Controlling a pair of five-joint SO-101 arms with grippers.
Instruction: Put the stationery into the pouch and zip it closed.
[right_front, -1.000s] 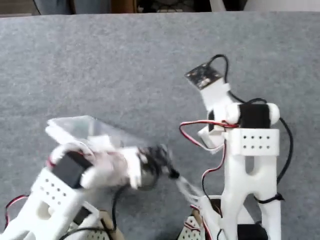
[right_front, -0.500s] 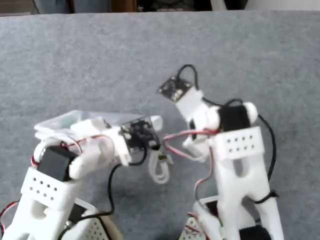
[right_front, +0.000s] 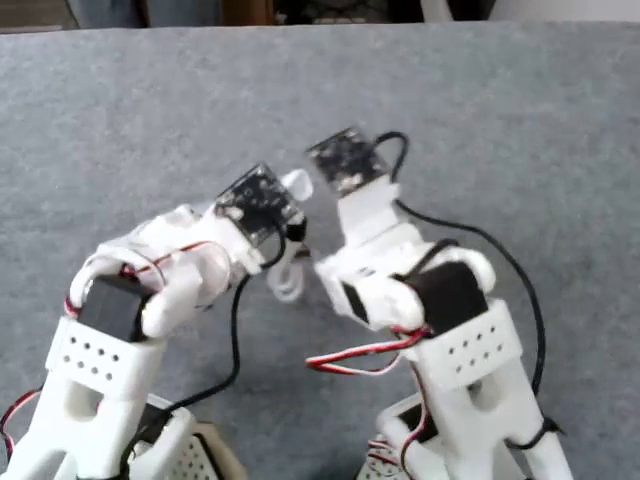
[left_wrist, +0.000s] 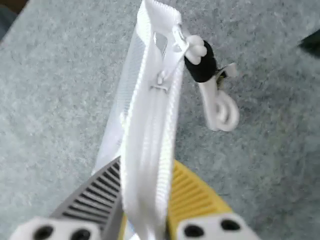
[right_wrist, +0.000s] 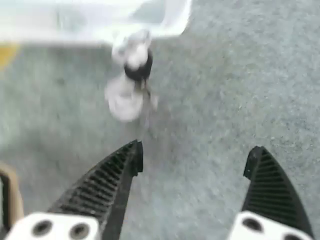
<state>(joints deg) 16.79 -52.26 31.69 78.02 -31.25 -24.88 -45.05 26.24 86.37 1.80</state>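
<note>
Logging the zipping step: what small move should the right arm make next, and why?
Probably ease the right gripper toward the zip pull and close on it: its jaws stand open with the pull just ahead, while the left gripper clamps the pouch by its zipper edge.

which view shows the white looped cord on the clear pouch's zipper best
Left wrist view: the white looped cord shows whole and close, hanging off the clear pouch. The right wrist view has the cord farther off; the high view, farther still.
</note>
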